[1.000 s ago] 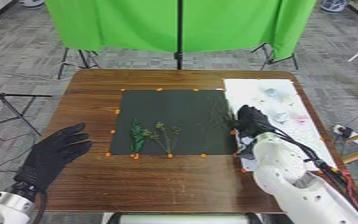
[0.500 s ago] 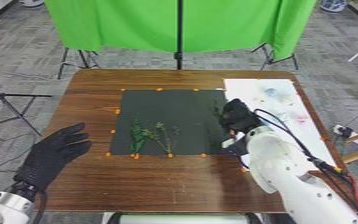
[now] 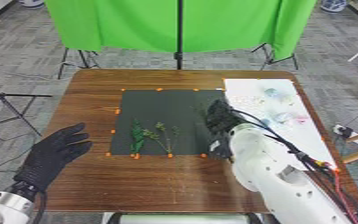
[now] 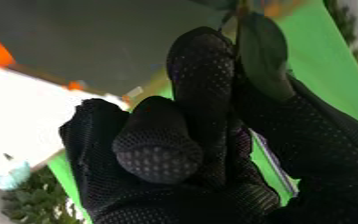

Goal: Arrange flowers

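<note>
My right hand [image 3: 220,118] is over the right part of the dark mat [image 3: 149,105] in the head view. In the right wrist view this hand [image 4: 202,80] pinches a stem with a green leaf [image 4: 264,55] between its thumb and a finger. Thin dark green sprigs stand out faintly beside its fingertips in the head view. On the mat's lower left lie a leafy green stem [image 3: 137,137] and, to its right, a branching sprig [image 3: 162,137]. My left hand [image 3: 58,150] rests off the mat at the table's left, fingers relaxed.
A white sheet [image 3: 255,92] with pale blue and pink flowers [image 3: 295,119] lies along the table's right side. Orange tape pieces [image 3: 136,156] mark the mat's edges. A green cloth [image 3: 122,25] hangs behind the table [image 3: 95,190].
My right hand has moved left from the white sheet's edge onto the dark mat, carrying the green sprig. My left hand has stayed still.
</note>
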Controlling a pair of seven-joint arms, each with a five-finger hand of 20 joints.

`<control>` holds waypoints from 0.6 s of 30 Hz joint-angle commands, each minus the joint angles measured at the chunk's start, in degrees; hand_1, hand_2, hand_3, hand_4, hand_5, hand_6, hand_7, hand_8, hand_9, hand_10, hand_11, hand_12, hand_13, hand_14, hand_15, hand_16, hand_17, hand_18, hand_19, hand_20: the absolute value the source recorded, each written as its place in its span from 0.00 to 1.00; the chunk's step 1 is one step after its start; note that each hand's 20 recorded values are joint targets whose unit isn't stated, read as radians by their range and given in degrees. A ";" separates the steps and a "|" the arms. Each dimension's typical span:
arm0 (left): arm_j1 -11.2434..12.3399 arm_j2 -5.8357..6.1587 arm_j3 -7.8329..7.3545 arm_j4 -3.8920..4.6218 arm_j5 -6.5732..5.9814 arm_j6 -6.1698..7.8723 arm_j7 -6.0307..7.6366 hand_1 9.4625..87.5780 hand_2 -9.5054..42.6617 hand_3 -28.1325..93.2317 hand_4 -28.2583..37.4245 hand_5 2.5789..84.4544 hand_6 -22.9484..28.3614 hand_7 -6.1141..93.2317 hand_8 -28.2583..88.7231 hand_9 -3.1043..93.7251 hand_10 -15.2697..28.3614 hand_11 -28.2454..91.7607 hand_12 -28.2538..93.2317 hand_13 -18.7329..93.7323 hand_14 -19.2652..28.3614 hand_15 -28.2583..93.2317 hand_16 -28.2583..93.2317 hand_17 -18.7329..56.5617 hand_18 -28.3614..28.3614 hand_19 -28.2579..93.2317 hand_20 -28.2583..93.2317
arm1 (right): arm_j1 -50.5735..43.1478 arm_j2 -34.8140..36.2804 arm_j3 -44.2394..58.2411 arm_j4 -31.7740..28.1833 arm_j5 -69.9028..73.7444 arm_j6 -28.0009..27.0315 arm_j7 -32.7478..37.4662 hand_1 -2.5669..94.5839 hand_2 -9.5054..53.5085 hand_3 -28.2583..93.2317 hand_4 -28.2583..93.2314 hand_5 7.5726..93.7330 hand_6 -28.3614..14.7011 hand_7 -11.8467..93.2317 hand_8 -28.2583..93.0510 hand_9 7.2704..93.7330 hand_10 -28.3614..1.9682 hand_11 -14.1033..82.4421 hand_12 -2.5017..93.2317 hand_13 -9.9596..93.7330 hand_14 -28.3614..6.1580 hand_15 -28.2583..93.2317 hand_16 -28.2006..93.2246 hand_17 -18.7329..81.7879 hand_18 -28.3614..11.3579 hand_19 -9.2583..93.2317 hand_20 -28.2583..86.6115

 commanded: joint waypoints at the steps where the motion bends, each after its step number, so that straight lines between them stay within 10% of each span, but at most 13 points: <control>1: 0.31 0.04 0.30 0.36 0.11 -0.27 -0.89 0.20 0.21 0.85 0.00 0.37 0.55 0.35 0.12 0.32 0.67 0.55 0.34 0.36 0.75 0.69 0.18 0.12 0.91 0.69 0.31 | -1.85 -2.33 -2.39 2.38 -4.58 -0.39 1.16 0.49 0.00 0.96 0.12 0.67 0.41 0.76 0.14 1.00 0.73 0.56 0.33 0.96 0.76 0.79 0.52 0.74 0.23 1.00 0.73; 18: 0.30 0.12 0.56 0.49 0.19 -0.51 -0.80 0.20 0.20 0.86 0.00 0.37 0.55 0.35 0.12 0.32 0.67 0.55 0.34 0.36 0.75 0.69 0.18 0.12 0.91 0.69 0.31 | -1.59 -4.67 -3.76 4.56 -6.76 -0.78 2.47 0.47 0.01 0.94 0.09 0.64 0.49 0.75 0.21 1.00 0.71 0.56 0.28 0.97 0.77 0.78 0.52 0.75 0.24 1.00 0.73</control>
